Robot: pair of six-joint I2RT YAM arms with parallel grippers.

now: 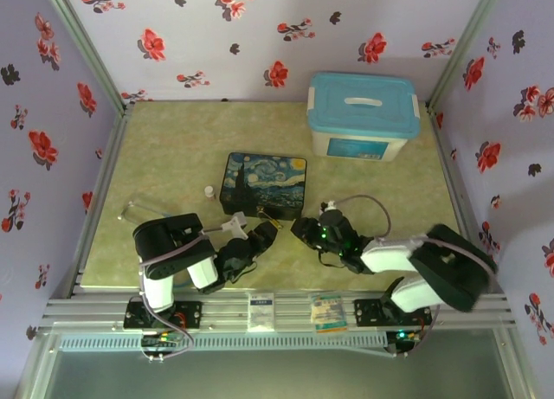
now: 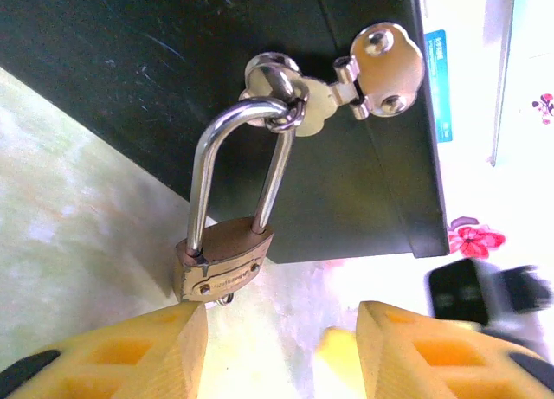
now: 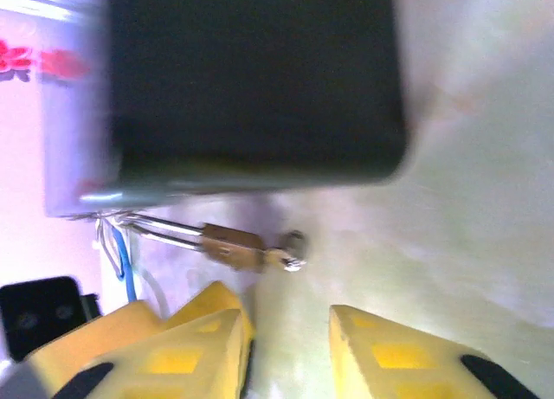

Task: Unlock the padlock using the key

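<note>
The left gripper (image 2: 281,334) has its 2 yellow fingers spread wide and holds nothing. Just above it is the tiny brass-gold padlock with the thin silver loop (image 2: 223,259). The loop goes through the shiny silver latch (image 2: 333,87) on the front of the dark blue painted tin (image 1: 264,183). The lock body seems to lie on the pale green table (image 1: 173,157).

The right gripper (image 3: 290,317) is only partly open, with nothing in it. Close in front of it is the very small grey metal key (image 3: 290,260). It looks like it is poking out of the bottom of the lock.

I think a few things could go wrong. The lock is loose on its ring, so a bump could swing it away. The key is so little that the fat fingers could slip off it or knock it out. The 2 grippers are near each other and could bump. A hard tug could drag the tin.
</note>
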